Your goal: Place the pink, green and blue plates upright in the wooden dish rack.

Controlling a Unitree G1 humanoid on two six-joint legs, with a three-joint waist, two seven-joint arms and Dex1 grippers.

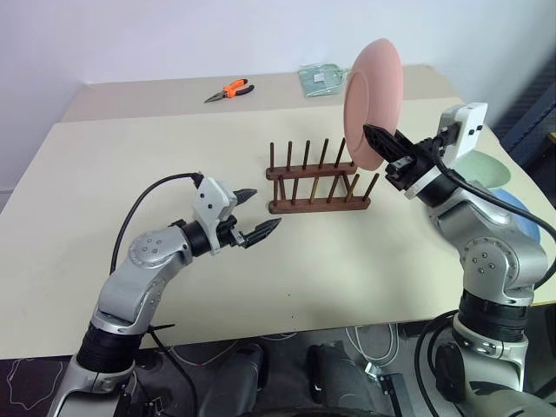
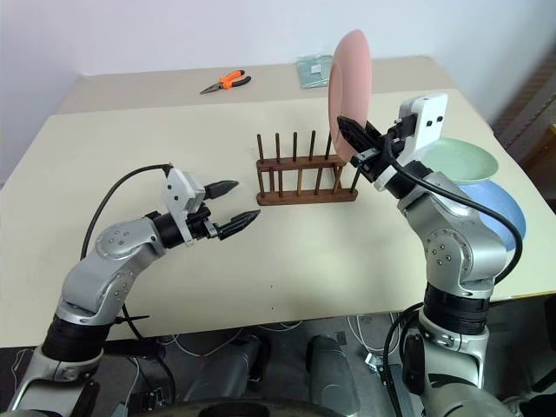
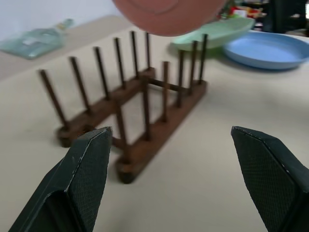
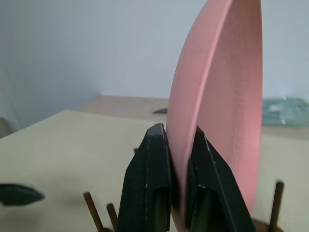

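Note:
My right gripper (image 1: 380, 139) is shut on the lower rim of the pink plate (image 1: 372, 100), which stands upright in the air above the right end of the wooden dish rack (image 1: 318, 181). No plate sits among the rack's pegs. The green plate (image 2: 463, 160) and the blue plate (image 2: 499, 201) lie flat on the table to the right, behind my right arm, the green one overlapping the blue. My left gripper (image 1: 258, 215) is open with nothing between its fingers, low over the table just left of the rack and pointing at it.
Orange-handled pliers (image 1: 230, 89) lie at the far side of the table. A clear plastic bag (image 1: 321, 78) lies at the back, behind the pink plate. The beige table (image 1: 130, 165) has open room on its left half and in front of the rack.

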